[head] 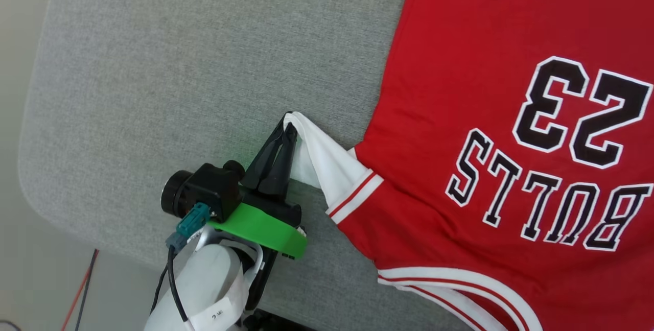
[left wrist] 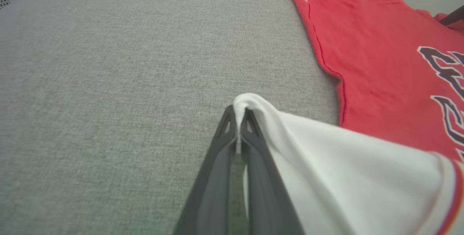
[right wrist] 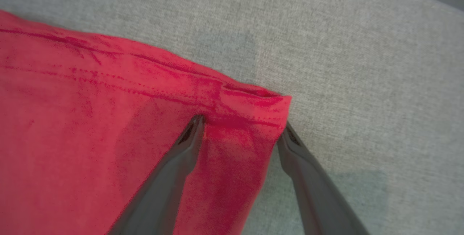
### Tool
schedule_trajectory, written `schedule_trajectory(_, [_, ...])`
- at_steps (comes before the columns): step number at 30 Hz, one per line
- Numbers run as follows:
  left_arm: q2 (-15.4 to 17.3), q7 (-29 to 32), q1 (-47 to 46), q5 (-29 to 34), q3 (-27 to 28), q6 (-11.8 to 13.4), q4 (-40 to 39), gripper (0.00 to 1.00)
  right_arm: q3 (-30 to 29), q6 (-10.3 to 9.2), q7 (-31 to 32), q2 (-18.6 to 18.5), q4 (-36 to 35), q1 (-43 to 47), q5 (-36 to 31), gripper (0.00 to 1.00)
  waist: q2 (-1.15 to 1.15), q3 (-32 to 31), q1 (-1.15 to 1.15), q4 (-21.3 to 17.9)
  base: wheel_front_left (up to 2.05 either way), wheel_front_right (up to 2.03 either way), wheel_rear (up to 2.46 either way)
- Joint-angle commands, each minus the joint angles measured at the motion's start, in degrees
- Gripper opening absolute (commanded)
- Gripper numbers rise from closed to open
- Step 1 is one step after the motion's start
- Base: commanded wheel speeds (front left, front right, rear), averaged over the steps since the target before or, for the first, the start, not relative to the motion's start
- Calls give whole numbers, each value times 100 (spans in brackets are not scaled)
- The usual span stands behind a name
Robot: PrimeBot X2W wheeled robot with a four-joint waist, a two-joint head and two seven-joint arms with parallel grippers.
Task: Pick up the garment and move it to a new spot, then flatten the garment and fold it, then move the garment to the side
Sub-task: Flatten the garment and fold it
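Note:
The garment (head: 460, 65), a red jersey with black-and-white "BULLS 23" lettering, lies spread on the grey cushion at the right. Its white sleeve (head: 327, 160) with red-striped trim is drawn out to the left. My left gripper (head: 287, 125) is shut on the tip of that sleeve (left wrist: 326, 162), the white cloth pinched between the fingertips (left wrist: 238, 117). My right gripper (right wrist: 243, 126) stands open over a hemmed red corner of the garment (right wrist: 250, 108); one finger lies on the cloth and the other at its edge beside the grey surface.
The grey fabric cushion (head: 204, 65) stretches wide to the left of the garment. Its rounded edge (head: 30, 167) drops to a pale floor at the far left, where red and black cables (head: 82, 285) run.

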Motion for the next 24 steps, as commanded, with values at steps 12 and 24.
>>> schedule_trajectory(12, [-103,-34,194,289,391,-183,294,0,85,-3,-243,96,159,386,71,0,0,-467,-1,-142,0,0,0])
schedule_trajectory(24, [110,-34,1000,287,729,-170,630,0,1231,-3,-1109,-937,-1106,1547,1349,0,0,-1894,-1,-735,0,0,0])
